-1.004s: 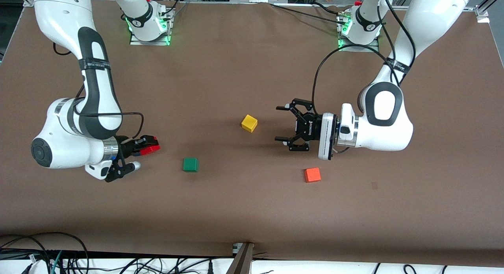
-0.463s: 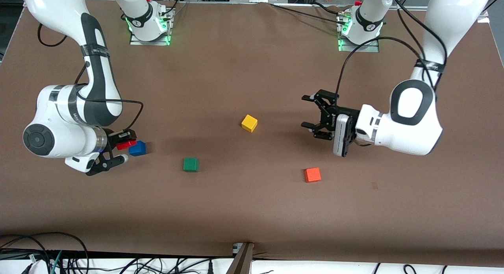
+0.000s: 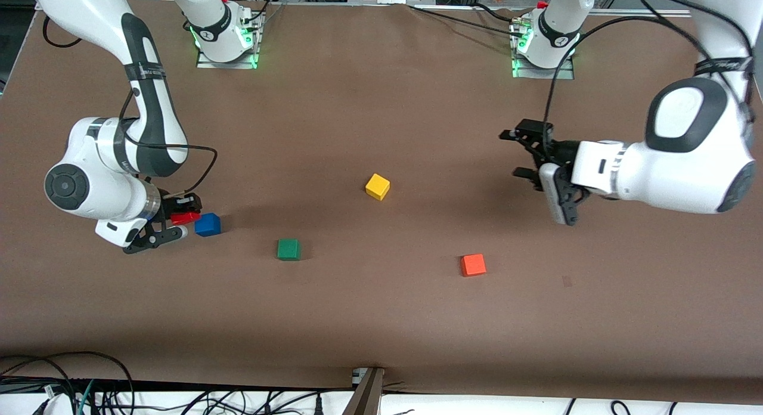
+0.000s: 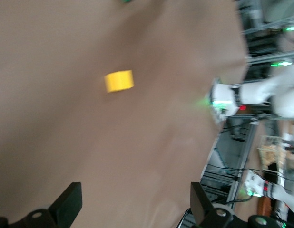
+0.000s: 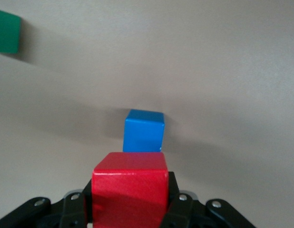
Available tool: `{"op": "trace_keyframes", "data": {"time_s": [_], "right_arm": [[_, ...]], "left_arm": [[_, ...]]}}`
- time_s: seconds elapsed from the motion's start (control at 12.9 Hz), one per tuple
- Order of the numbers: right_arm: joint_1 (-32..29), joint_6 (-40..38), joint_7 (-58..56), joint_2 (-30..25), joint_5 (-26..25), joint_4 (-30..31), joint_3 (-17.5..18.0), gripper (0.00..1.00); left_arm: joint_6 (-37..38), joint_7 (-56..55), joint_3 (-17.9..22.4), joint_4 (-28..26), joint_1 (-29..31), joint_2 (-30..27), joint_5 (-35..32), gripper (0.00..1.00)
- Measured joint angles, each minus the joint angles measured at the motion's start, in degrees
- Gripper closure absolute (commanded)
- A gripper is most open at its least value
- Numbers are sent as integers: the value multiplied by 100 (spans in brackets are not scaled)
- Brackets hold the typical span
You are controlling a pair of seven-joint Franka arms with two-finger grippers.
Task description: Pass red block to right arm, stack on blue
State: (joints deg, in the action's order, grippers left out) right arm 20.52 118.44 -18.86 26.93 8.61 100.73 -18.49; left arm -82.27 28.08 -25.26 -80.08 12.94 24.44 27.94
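Clamping the red block (image 3: 186,217) in the right gripper (image 3: 176,223), just beside the blue cube (image 3: 207,225), at its 9 o'clock in the front view, not stacked yet. Left gripper (image 3: 526,154) spread wide and empty, up at 3 o'clock from the yellow cube (image 3: 377,186).

Red block (image 3: 186,217) held beside blue cube (image 3: 207,225)

The deep-red cube sits level, clamped in the right arm's tool (image 3: 173,225); the plain blue cube rests flat on the brown desk (image 3: 381,319), near the right arm's end.
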Motion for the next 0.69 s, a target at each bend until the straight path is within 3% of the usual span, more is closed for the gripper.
{"op": "trace_keyframes", "data": {"time_s": [0.23,0.46,0.69], "right_arm": [[96,584,266,-7,-9,385,3,100],[204,966,377,-11,-10,627,4,100],[212,1332,497,-10,-10,874,4,100]], "left_arm": [[187,-913,659,258,-388,-286,-894,0],[155,-1198,2068,160,-1417,-724,-1397,0],[-499,-1221,2655,-516,-1561,-1233,-1821,0]]}}
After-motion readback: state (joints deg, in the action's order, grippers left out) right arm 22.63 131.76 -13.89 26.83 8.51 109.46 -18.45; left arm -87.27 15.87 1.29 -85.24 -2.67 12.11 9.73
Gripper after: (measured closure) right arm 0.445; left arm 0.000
